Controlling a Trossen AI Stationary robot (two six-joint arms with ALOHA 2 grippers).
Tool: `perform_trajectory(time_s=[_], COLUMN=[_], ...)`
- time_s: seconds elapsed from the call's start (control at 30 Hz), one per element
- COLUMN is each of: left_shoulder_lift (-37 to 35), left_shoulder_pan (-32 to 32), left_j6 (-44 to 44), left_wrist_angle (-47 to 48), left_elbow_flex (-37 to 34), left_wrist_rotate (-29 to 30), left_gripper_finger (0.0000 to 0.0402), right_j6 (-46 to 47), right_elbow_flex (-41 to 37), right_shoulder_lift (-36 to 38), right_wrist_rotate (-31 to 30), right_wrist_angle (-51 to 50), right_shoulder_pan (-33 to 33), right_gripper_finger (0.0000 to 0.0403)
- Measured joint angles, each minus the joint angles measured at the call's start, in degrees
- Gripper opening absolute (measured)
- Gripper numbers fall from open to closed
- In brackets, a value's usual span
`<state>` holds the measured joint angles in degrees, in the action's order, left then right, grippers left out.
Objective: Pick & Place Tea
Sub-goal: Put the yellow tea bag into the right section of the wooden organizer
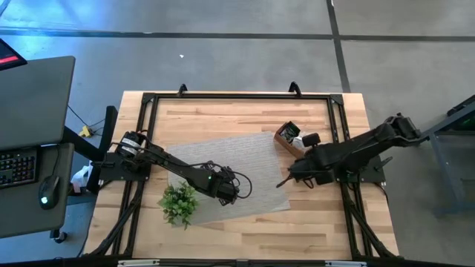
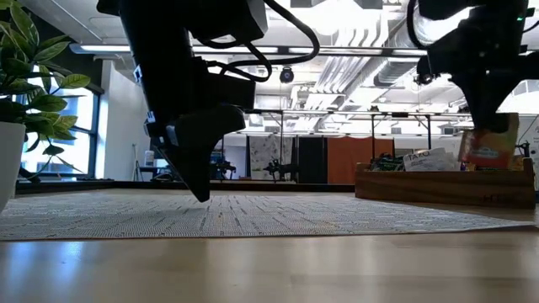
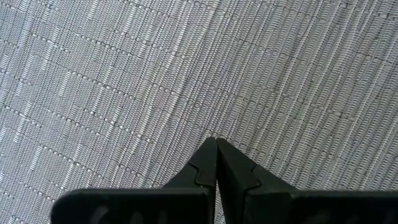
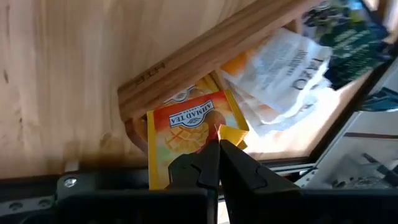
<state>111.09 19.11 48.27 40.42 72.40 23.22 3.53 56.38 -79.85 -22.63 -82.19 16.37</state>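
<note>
My right gripper [image 4: 217,144] is shut on an orange-and-yellow tea sachet [image 4: 186,134] and hangs beside a wooden box [image 4: 205,50] near the table's right far part [image 1: 286,139]. The box holds more sachets, white and dark ones [image 4: 280,68]. In the low view the held sachet [image 2: 488,145] shows above the box wall [image 2: 446,183]. My left gripper [image 3: 216,142] is shut, pointing down at the middle of the grey woven mat [image 3: 155,74], close above it [image 2: 202,195]. Whether it touches the mat, I cannot tell. My right gripper pinches the orange sachet between its two fingers at one edge [image 4: 227,132], at the side nearest the fingers. The fingers come at it from above, pointing down. The sachet hangs below them, lifted clear, about level with the box's rim [image 2: 493,156].
A green plant sprig [image 1: 179,202] stands at the mat's near left corner, with its white pot [image 2: 7,160] at the low view's left edge. The black frame rail [image 1: 338,126] runs just right of the box. Bare wood lies along the near edge [image 1: 297,230].
</note>
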Motion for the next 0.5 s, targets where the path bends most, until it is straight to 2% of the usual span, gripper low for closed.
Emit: perform_trajectory(time_s=[0.33, 0.5], left_shoulder_lift=[-0.02, -0.02], left_shoulder_pan=[0.0, 0.0], left_j6=[0.0, -0.2], left_wrist_angle=[0.02, 0.02], left_elbow_flex=[0.0, 0.0], left_wrist_rotate=[-0.06, -0.07], left_gripper_finger=[0.0001, 0.0], right_j6=[-0.59, -0.25], right_elbow_flex=[0.0, 0.0], right_shoulder_lift=[-1.19, -1.19], right_wrist_rotate=[2.0, -0.5], right_wrist_angle=[0.64, 1.38], right_shoulder_pan=[-2.29, -2.96], right_gripper_finger=[0.0008, 0.0023])
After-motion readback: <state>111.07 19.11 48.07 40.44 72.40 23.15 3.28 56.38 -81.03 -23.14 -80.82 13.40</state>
